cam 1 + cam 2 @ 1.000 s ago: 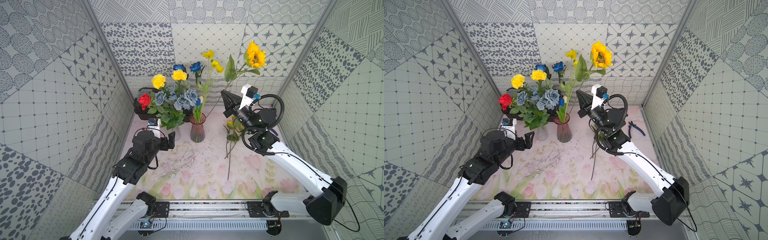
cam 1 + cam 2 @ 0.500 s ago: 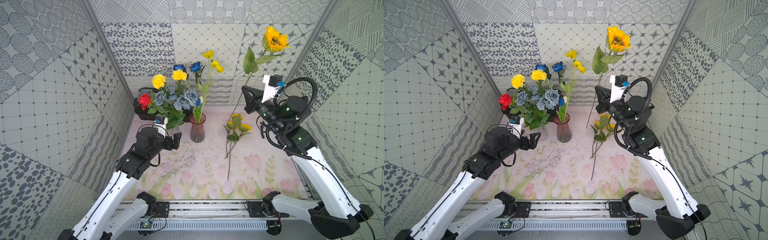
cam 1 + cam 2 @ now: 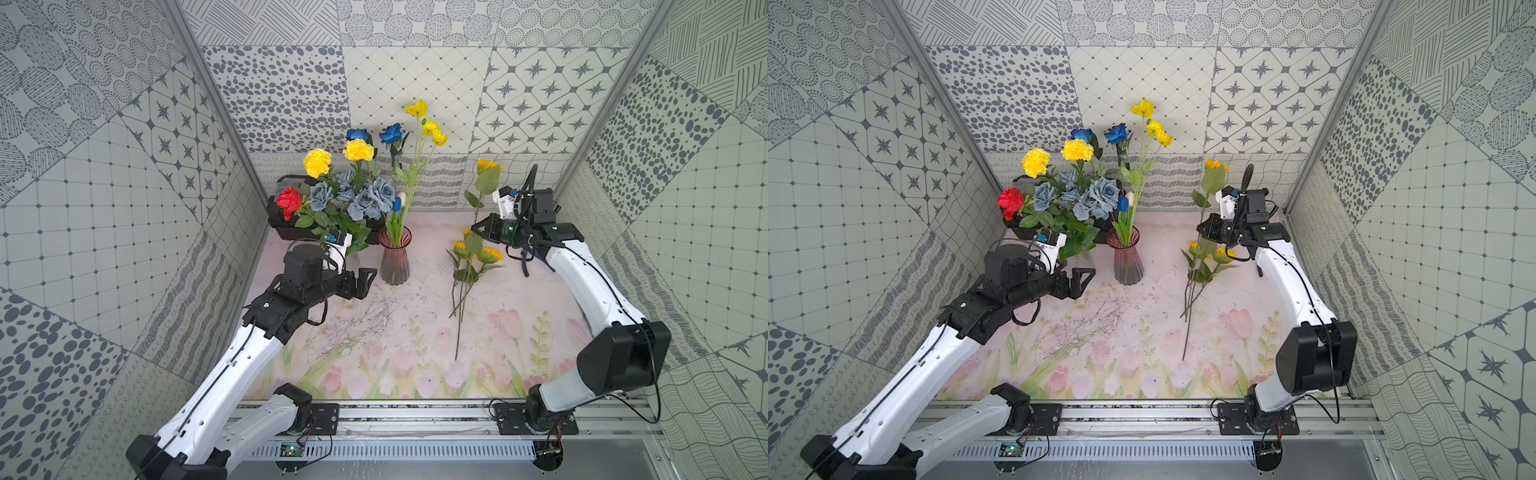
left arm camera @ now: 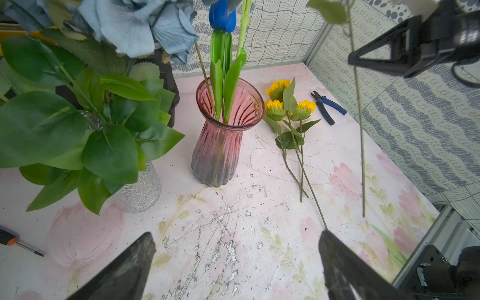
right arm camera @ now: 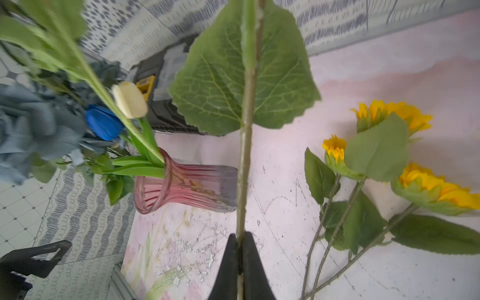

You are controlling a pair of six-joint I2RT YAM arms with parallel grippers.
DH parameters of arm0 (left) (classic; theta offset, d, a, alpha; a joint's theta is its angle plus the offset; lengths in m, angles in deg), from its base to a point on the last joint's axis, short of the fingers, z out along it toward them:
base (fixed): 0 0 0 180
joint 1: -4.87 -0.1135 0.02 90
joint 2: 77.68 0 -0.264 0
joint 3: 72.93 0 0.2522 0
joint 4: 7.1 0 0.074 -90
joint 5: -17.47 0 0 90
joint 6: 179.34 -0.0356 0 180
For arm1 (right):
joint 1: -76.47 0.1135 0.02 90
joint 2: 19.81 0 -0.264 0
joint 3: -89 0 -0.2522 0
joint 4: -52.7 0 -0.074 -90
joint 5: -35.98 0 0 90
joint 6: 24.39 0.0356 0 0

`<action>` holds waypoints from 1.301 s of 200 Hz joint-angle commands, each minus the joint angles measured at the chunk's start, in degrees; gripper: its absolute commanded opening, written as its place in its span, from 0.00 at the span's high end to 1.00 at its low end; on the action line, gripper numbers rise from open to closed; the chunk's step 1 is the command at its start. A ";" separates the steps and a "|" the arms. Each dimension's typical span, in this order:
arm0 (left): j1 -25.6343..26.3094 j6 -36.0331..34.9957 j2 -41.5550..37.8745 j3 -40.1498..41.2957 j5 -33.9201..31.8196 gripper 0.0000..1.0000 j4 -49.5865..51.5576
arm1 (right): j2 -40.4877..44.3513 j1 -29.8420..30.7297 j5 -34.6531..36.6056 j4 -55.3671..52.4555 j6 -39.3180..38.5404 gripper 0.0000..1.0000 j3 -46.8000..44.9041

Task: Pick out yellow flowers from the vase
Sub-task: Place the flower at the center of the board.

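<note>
Pink vase (image 3: 395, 259): blue tulip (image 4: 222, 15), pale bud (image 5: 130, 100), yellow poppies (image 3: 416, 109).
Clear vase (image 4: 140, 189): grey-blue roses (image 3: 365, 199), yellow carnations (image 3: 318, 163).
Right end effector (image 5: 240, 235) is clamped on a sunflower (image 3: 488, 166) stem, clear of both vases.
Three more sunflowers (image 3: 473, 253) lie on the tabletop (image 3: 374, 332).
Left end effector (image 3: 368, 283): fingers apart, empty.

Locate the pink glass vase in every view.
In a top view: pink glass vase near centre, beside the bouquet.
In a top view: vase, same spot.
Left wrist: vase between bouquet leaves and loose sunflowers.
Right wrist: vase partly behind the stem the right gripper holds.
Shared landmark: the loose sunflowers on the table.
</note>
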 commanded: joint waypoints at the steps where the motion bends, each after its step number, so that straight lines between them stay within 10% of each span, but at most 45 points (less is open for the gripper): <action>1: -0.14 -1.59 -2.29 0.88 -1.66 0.02 -0.69 | -1.80 -0.86 -0.86 -1.60 0.54 1.00 -1.45; 260: -0.14 -1.23 -1.70 0.68 -1.15 0.02 -0.22 | -23.08 -2.65 23.73 -7.71 -5.85 0.92 0.23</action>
